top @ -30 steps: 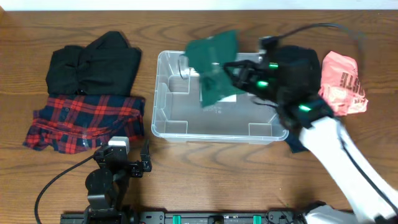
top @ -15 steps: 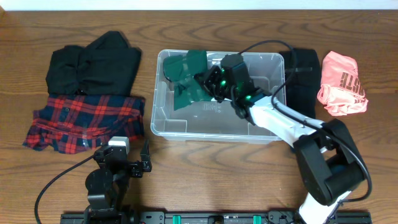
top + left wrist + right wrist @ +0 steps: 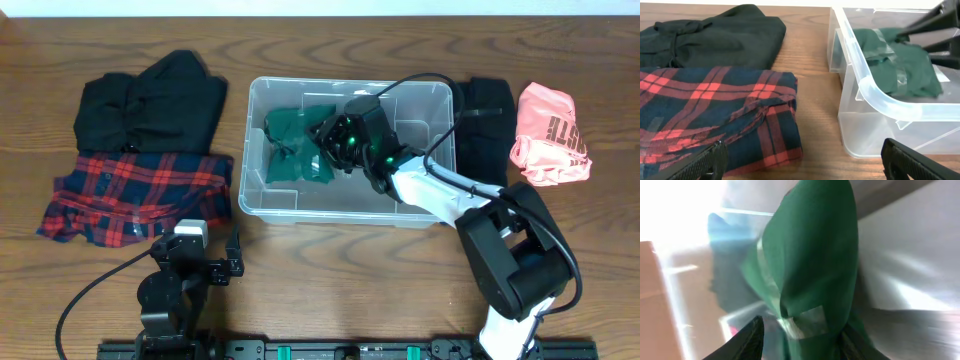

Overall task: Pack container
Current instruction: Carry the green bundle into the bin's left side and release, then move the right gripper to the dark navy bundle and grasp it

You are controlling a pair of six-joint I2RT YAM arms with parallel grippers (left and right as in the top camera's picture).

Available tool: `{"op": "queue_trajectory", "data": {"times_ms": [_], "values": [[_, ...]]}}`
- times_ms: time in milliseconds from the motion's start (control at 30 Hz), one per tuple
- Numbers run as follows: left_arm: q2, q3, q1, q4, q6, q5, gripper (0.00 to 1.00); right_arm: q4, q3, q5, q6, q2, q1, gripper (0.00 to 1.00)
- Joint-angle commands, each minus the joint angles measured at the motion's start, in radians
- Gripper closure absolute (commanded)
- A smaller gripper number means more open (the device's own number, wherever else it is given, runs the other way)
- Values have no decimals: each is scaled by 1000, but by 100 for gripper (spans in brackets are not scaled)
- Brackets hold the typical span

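– On the counter (image 3: 330, 40), quick count: bins and clothes?
– One container (image 3: 246, 150), clear plastic, mid-counter between two groups of clothes. Six garments. The green garment (image 3: 290, 150) is inside, in the container's left half. The black garment (image 3: 150, 100) and red plaid shirt (image 3: 140, 195) are left of the container, touching each other. A black folded piece (image 3: 487, 110) sits just beside its right wall. The pink garment (image 3: 548, 132) is far right.
– Arms?
– Two. The left gripper (image 3: 803, 145) is by the counter's near edge, facing the plaid shirt, fingers wide apart, nothing between them. The right gripper (image 3: 322, 150) is down inside the container at the green garment. Its fingers are apart with cloth bunched between them, and one finger is clear of the cloth.
– Anything hidden?
– The right arm (image 3: 440, 190) covers the container's middle and right floor, so the base can't be checked. The left wrist view cuts the container to one rounded corner. The right wrist view is blurred and blown out top left; only green cloth and dark fingertips (image 3: 754, 339) can be made out.
– Writing?
– Black capitals on the pink garment, folded over, unreadable. Pale glossy strips on the green garment, no text legible.
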Motion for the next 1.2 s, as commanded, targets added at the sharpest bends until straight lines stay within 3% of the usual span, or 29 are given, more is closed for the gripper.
{"op": "queue_trajectory", "data": {"times_ms": [0, 133, 267, 467, 567, 767, 900, 1167], "values": [[-6, -20, -4, 1, -5, 13, 2, -66, 11, 12, -226, -99, -55, 59], [-6, -20, -4, 2, -5, 13, 2, -237, 11, 50, -484, -248, -137, 59], [-6, -20, -4, 1, -5, 13, 2, -409, 11, 48, -700, -436, -246, 51], [-6, -20, -4, 2, -5, 13, 2, -627, 11, 40, -856, -701, -534, 24], [-6, -19, -4, 1, -5, 13, 2, -730, 11, 33, -887, -745, -721, 14], [-6, -20, -4, 2, -5, 13, 2, -883, -16, -34, -1040, -640, -961, 7], [-6, -20, -4, 2, -5, 13, 2, -893, -75, -57, -1090, -491, -976, 7], [-6, -20, -4, 1, -5, 13, 2, -741, -127, -167, -1129, -232, -968, 11]]}}
